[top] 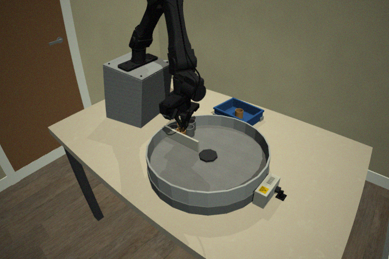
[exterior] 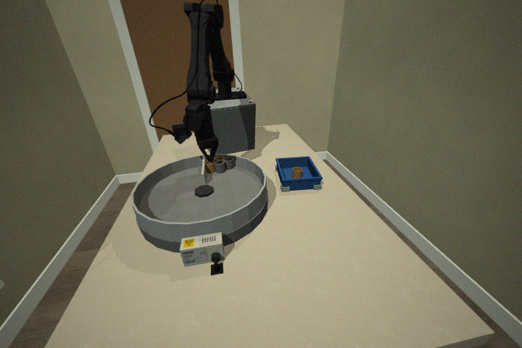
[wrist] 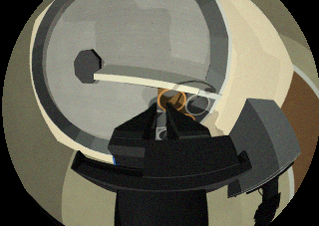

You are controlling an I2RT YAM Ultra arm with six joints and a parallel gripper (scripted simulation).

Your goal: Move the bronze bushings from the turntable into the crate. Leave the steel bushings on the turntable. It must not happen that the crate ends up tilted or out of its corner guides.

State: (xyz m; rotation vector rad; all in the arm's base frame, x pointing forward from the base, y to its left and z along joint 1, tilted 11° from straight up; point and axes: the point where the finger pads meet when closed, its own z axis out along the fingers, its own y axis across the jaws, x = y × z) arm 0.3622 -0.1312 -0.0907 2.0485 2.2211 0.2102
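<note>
At least two bronze bushings left to move, judging by the orange rims beside the pale divider on the turntable. Closest to the divider, the near bronze bushing, upright, long axis vertical. Farther from the divider, the second bronze bushing, partly hidden. On the same side of the divider, steel bushings, packed close around the bronze, to be left in place.

Claw narrow, a slim gap between the tips, nothing held. Tips pointing down at the near bushing's rim, on the side away from the divider; contact impossible to tell. Key relation, probably: one tip inside the bore, one outside, for a pinch on the wall. Risk of snagging a steel neighbour or scraping the divider.

Well apart from the divider, beyond the turntable's wall on the tabletop, the blue crate, seemingly level between its corner guides, with one delivered bronze bushing upright inside. Best released low there, without pressing on the crate's rim.
</note>
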